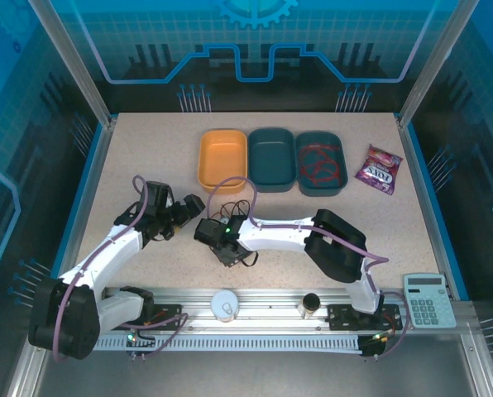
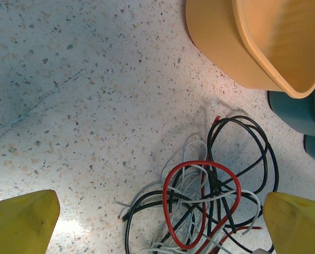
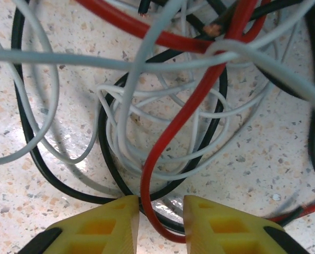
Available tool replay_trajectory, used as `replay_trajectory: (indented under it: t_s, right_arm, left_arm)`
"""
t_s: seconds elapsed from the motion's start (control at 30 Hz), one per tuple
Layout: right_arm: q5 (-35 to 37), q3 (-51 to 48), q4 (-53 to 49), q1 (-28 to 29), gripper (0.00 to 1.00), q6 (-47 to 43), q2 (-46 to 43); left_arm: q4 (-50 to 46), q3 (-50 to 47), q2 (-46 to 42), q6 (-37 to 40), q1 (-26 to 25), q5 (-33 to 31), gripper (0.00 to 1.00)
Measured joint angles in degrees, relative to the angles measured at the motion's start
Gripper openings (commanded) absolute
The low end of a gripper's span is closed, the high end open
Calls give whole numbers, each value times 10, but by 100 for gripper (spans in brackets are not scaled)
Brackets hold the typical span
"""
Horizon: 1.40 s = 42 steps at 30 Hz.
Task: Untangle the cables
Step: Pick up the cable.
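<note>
Near edge: from overhead, a white round can (image 1: pixel 226 304) and a small dark jar (image 1: pixel 311 305) stand on the rail, with a calculator (image 1: pixel 429 299) at the right corner.
Right gripper (image 3: pixel 161 211): its wrist camera shows the yellow fingertips a little apart. The red cable (image 3: pixel 200 90) runs through the gap, which is wider than the cable, so it is not pinched.
Left gripper (image 2: pixel 163 211): its jaws are spread wide and hold nothing, well above the table (image 1: pixel 147 149) with the tangle beyond the fingers.
Cables (image 2: pixel 210 196): one knot on the tabletop under the right gripper, just in front of the bins. Overhead they read as thin dark lines (image 1: pixel 234 211). The wrist cameras separate the colours: a white-grey cable (image 3: pixel 41 55) and a black cable (image 3: pixel 102 143) looped through the red.
Bins: an orange bin (image 1: pixel 222 160), a middle teal bin (image 1: pixel 271 159) and a right teal bin (image 1: pixel 339 184) stand in a row.
Red coil (image 1: pixel 319 161): lies in the right teal bin.
Far right: a purple snack packet (image 1: pixel 378 169).
</note>
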Motion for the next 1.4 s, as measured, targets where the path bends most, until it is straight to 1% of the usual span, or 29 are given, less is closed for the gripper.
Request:
replay_trajectory:
  t_s: [0.07,0.23,0.37,0.67,0.97,1.07,1.23,1.4]
  right_arm:
    - [0,1,-1,0,24,0,0]
    - [5,8,-10,0,14,-4,0]
    - [16,23,-28,0,9,-9,-3]
    - [30,42,-56,0,9,-20,-70]
    - [33,53,-54,0,2,-35,-133]
    - [31,51,-43,-3,0,-37,-148]
    - [22,30,-9,-21,0,-42,-189]
    - [-17,-21,60,-59,0,-43,-254]
  left_arm:
    - [0,0,0,0,0,0,99]
    - [9,-8,0,0,0,0,99]
    - [9,-11,-1,0,0,0,99]
    - [10,-11,-23,4,0,9,99]
    - [31,-11,-34,10,0,35,99]
    - [42,-11,-34,11,0,43,99]
    - [53,-11,-34,11,0,54,99]
    - [71,-12,-34,11,0,70,98]
